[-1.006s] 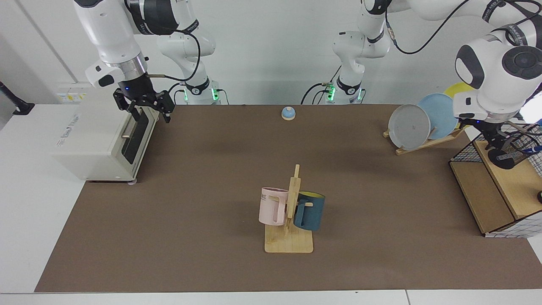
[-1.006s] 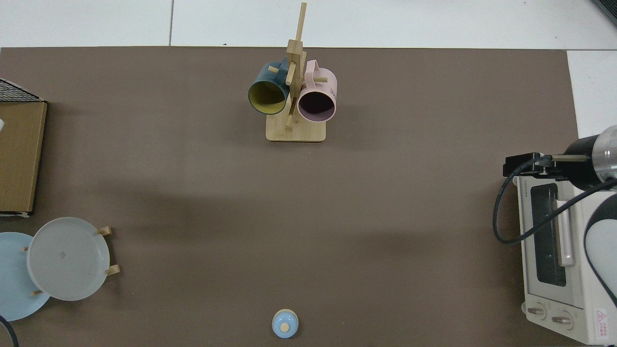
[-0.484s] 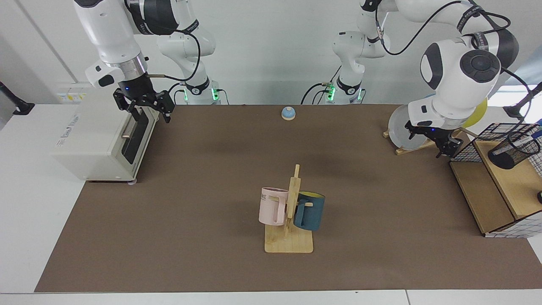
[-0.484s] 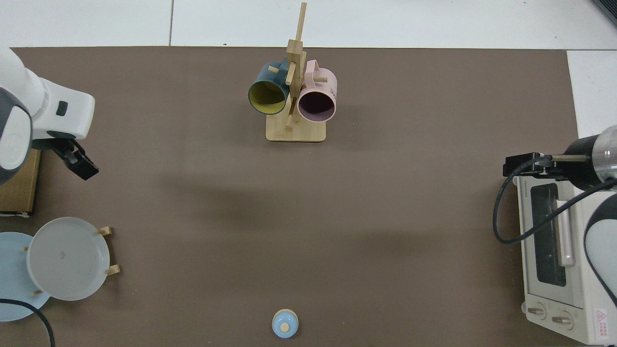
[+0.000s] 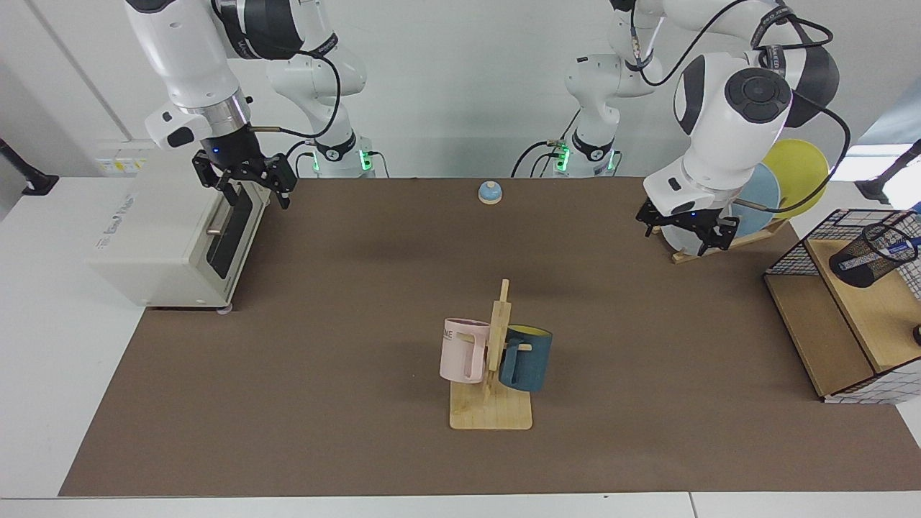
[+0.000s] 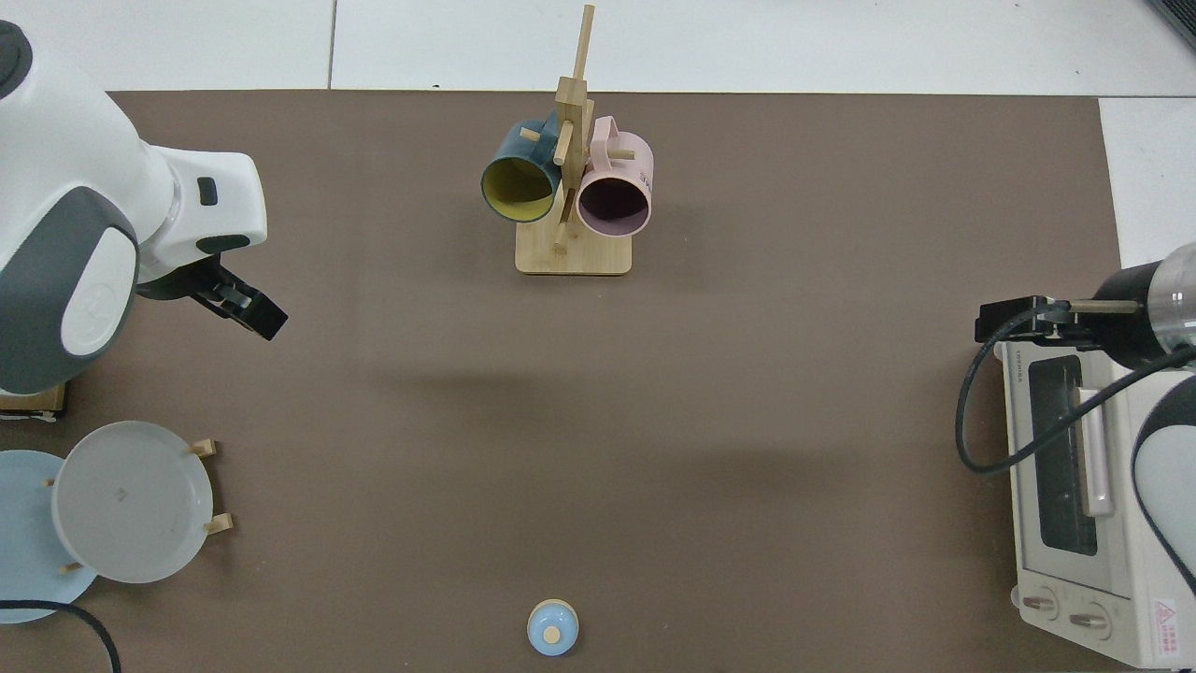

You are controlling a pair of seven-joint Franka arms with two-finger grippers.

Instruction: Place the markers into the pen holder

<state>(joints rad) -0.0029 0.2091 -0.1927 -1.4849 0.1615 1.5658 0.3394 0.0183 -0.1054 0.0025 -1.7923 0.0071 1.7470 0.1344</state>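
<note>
Facing camera looks across the table (image 5: 360, 460); overhead camera shares most, perhaps.

brown mat (image 5: 345, 302) lay under everything. the pen holder (image 5: 861, 255) was black mesh, a marker (image 5: 899, 247) in it showed white with blue. pink mug (image 5: 462, 350) and dark blue mug (image 5: 527, 358), yellow inside, hung on pale wood. plates were grey (image 6: 131, 501), light blue (image 6: 23, 535) and yellow (image 5: 795, 167). the bell (image 5: 490, 192) was blue, the toaster oven (image 5: 169, 234) off-white.

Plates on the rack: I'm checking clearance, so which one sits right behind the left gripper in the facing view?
The grey plate, frontmost on the rack; the left gripper covers it, unlike the blue plate and yellow plate behind.
</note>
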